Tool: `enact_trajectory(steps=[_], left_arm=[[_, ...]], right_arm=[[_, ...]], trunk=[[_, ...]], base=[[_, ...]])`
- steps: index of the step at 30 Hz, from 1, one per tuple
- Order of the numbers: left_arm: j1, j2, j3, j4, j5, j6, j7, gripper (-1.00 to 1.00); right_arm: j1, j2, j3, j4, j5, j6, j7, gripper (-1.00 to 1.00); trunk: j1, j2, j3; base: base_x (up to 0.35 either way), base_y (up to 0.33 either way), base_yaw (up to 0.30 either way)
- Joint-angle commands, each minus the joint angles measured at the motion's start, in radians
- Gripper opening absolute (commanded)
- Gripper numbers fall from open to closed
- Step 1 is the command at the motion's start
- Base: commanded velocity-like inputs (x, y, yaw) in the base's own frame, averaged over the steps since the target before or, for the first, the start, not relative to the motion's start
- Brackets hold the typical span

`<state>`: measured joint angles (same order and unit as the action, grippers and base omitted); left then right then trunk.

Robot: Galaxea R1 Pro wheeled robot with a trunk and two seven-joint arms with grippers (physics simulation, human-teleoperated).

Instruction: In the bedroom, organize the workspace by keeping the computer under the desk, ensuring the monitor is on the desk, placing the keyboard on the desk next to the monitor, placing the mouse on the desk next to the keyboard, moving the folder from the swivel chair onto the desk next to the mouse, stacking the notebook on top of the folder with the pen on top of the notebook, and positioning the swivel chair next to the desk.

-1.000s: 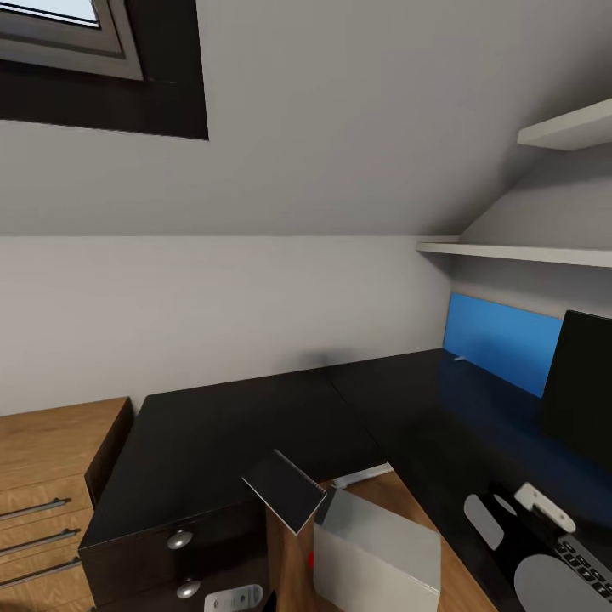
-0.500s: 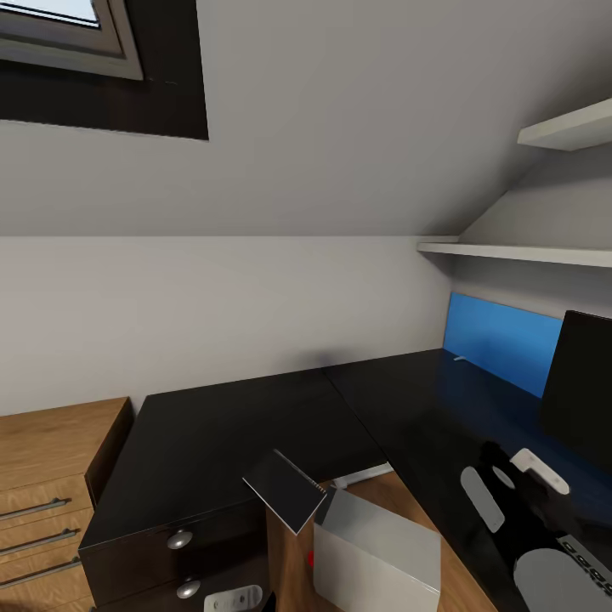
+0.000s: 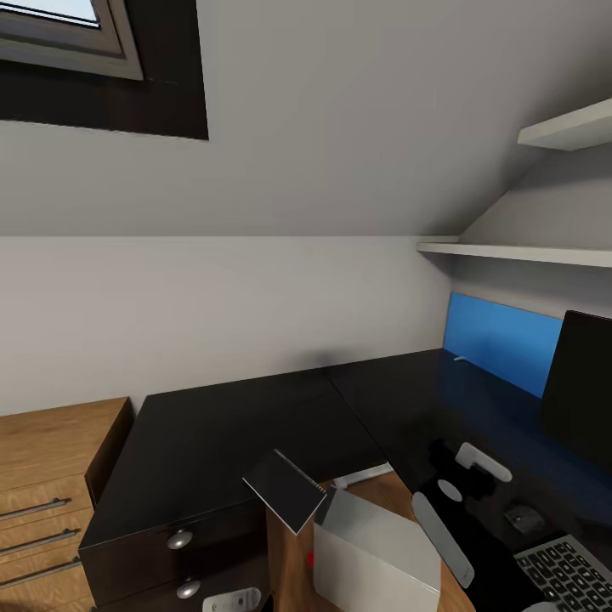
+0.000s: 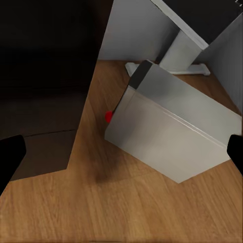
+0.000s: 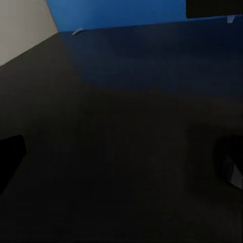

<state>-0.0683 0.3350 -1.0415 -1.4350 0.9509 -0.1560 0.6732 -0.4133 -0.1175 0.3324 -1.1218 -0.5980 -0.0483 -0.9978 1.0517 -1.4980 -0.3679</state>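
Note:
The glossy black desk [image 3: 229, 433] fills the middle. A dark grey notebook [image 3: 285, 490] lies at its front edge, one corner jutting out over the light grey computer [image 3: 374, 552] on the floor; the computer [image 4: 172, 131] shows a red dot. The black monitor [image 3: 586, 387] stands at the right, with the keyboard [image 3: 565, 574] and small mouse [image 3: 520, 516] before it. A small white support sits at the foot of the blue wall panel. My right gripper [image 5: 121, 159] hovers open over bare desktop. My left gripper [image 4: 121, 157] is open above the computer. Folder and swivel chair are out of view.
A wooden chest of drawers [image 3: 42, 476] stands left of the desk's drawer unit [image 3: 178, 544]. A blue wall panel [image 3: 501, 340] backs the desk, with white shelves [image 3: 527, 252] above it. A sloped ceiling and a window [image 3: 59, 34] are overhead. The desk's white leg [image 4: 179, 50] stands behind the computer.
My right arm has swung left and forward over the desk, away from the keyboard, uncovering the keyboard and the mouse. The notebook and computer have not moved.

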Motion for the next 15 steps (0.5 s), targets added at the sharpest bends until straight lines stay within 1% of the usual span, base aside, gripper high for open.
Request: enact_trajectory(steps=[1,3,4,6,7,11,15], left_arm=[[-0.002,0.000,-0.003,0.005,0.009,-0.008,0.004,1.00],[-0.001,-0.001,-0.002,0.019,0.008,-0.008,0.004,1.00],[-0.002,-0.001,-0.001,0.030,0.007,-0.008,0.004,1.00],[-0.002,-0.001,0.000,0.038,0.006,-0.008,0.004,1.00],[-0.002,-0.002,0.002,0.048,0.005,-0.008,0.005,1.00],[-0.002,-0.003,0.002,0.073,0.006,-0.008,0.005,1.00],[-0.001,-0.011,0.003,0.100,0.006,-0.008,0.006,1.00]], right_arm=[[0.000,0.000,0.019,-0.008,-0.008,-0.004,-0.018,1.00],[0.001,0.001,0.050,-0.019,-0.008,-0.001,-0.041,1.00],[0.002,0.002,0.082,-0.026,-0.008,0.000,-0.057,1.00],[0.003,0.003,0.114,-0.030,-0.008,0.001,-0.068,1.00],[0.003,0.004,0.167,-0.036,-0.008,0.001,-0.081,1.00],[0.004,0.004,0.199,-0.036,-0.010,0.001,-0.086,1.00],[0.004,0.004,0.211,-0.033,-0.011,0.001,-0.086,1.00]], trunk=[[0.000,-0.001,-0.001],[0.000,-0.001,-0.001],[0.000,-0.001,-0.001],[0.000,-0.001,-0.001],[0.000,-0.001,-0.001],[0.000,-0.001,-0.001],[0.000,-0.001,-0.001]], base=[[0.000,0.000,0.000],[0.000,0.000,0.002],[0.000,0.000,0.047],[0.000,0.000,0.100],[0.000,0.000,0.213],[0.000,0.000,0.241],[0.000,0.000,0.266]])
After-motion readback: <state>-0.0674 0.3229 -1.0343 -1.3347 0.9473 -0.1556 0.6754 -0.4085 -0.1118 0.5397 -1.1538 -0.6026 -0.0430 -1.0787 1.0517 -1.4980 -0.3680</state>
